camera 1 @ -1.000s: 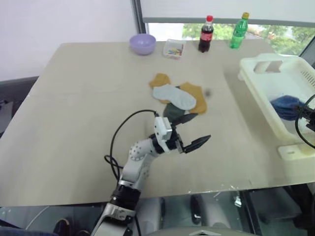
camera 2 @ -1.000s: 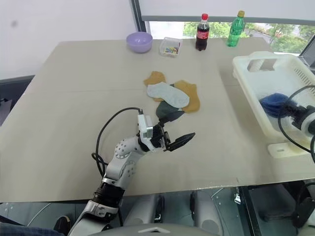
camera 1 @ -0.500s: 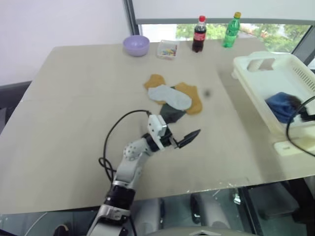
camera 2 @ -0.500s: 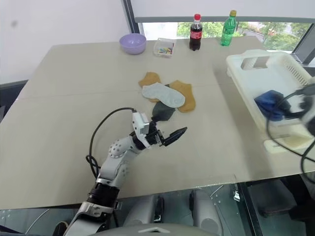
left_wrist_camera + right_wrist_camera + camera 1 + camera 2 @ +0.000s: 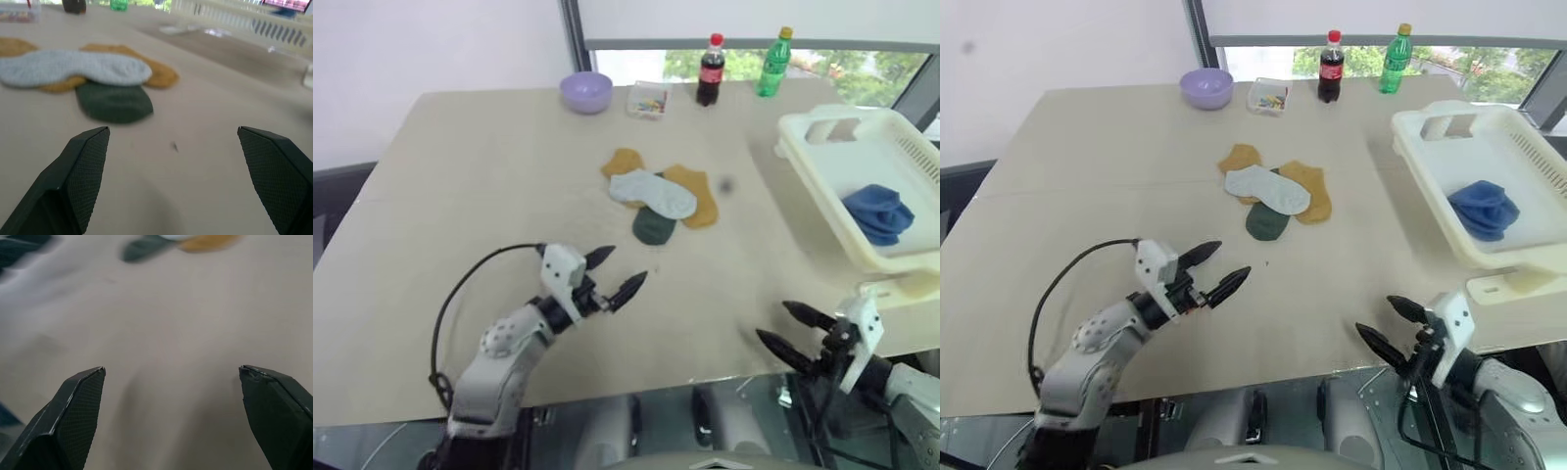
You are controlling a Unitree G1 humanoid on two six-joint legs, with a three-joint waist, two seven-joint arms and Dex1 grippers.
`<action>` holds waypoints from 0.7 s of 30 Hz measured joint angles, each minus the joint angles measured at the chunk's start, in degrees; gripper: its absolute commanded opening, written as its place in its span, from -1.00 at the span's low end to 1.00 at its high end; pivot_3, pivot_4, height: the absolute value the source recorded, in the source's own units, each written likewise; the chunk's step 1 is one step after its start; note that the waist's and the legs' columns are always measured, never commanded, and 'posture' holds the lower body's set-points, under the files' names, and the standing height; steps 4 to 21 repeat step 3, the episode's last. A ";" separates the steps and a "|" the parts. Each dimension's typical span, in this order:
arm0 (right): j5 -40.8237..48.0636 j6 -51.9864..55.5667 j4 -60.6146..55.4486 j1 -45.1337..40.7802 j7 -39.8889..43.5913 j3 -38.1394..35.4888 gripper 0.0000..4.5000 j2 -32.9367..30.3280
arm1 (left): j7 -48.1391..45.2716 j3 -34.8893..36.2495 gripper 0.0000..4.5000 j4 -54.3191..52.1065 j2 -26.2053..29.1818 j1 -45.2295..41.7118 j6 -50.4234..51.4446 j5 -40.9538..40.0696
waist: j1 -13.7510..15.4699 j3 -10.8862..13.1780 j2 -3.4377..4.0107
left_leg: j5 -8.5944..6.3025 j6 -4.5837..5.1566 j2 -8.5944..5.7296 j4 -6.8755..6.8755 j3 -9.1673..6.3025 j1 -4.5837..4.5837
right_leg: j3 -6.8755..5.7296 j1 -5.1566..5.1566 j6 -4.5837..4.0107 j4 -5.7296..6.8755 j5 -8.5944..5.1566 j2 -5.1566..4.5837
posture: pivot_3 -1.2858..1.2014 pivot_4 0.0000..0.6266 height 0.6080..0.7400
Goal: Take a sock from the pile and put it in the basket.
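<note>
One royal blue sock [image 5: 881, 211] already lies inside the basket [image 5: 822, 181] at the table's [image 5: 460, 196] right edge, so at least one transfer looks done. The pile [image 5: 658, 195] — mustard, light grey and dark green — sits mid-table, well apart from both arms. The left gripper [image 5: 619, 275] and right gripper [image 5: 791, 330] hover near the front edge, jaws wide apart and empty — another pick is not yet begun.

silver-grey arms [image 5: 504, 343] – black cable – black-fingered pincers

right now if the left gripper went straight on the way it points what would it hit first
Probably the dark green sock at the near edge of the pile. The left gripper, jaws open, aims across bare table; depth is unclear.
</note>
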 measured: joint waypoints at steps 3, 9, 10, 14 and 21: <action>-0.03 -2.77 4.34 -1.02 4.06 -2.16 0.99 -0.84 | -0.26 4.10 1.00 -1.53 1.54 5.34 -0.36 -0.19 | 0.38 0.03 0.06 | 0.00 0.00 0.14 -0.02 -0.07 0.00 | -0.08 -0.06 -0.02 0.06 -0.01 0.18 | 0.03 -0.52 0.94; -0.03 -2.77 4.34 -1.02 4.06 -2.16 0.99 -0.84 | -0.26 4.10 1.00 -1.53 1.54 5.34 -0.36 -0.19 | 0.38 0.03 0.06 | 0.00 0.00 0.14 -0.02 -0.07 0.00 | -0.08 -0.06 -0.02 0.06 -0.01 0.18 | 0.03 -0.52 0.94; -0.03 -2.77 4.34 -1.02 4.06 -2.16 0.99 -0.84 | -0.26 4.10 1.00 -1.53 1.54 5.34 -0.36 -0.19 | 0.38 0.03 0.06 | 0.00 0.00 0.14 -0.02 -0.07 0.00 | -0.08 -0.06 -0.02 0.06 -0.01 0.18 | 0.03 -0.52 0.94; -0.03 -2.77 4.34 -1.02 4.06 -2.16 0.99 -0.84 | -0.26 4.10 1.00 -1.53 1.54 5.34 -0.36 -0.19 | 0.38 0.03 0.06 | 0.00 0.00 0.14 -0.02 -0.07 0.00 | -0.08 -0.06 -0.02 0.06 -0.01 0.18 | 0.03 -0.52 0.94; -0.03 -2.77 4.34 -1.02 4.06 -2.16 0.99 -0.84 | -0.26 4.10 1.00 -1.53 1.54 5.34 -0.36 -0.19 | 0.38 0.03 0.06 | 0.00 0.00 0.14 -0.02 -0.07 0.00 | -0.08 -0.06 -0.02 0.06 -0.01 0.18 | 0.03 -0.52 0.94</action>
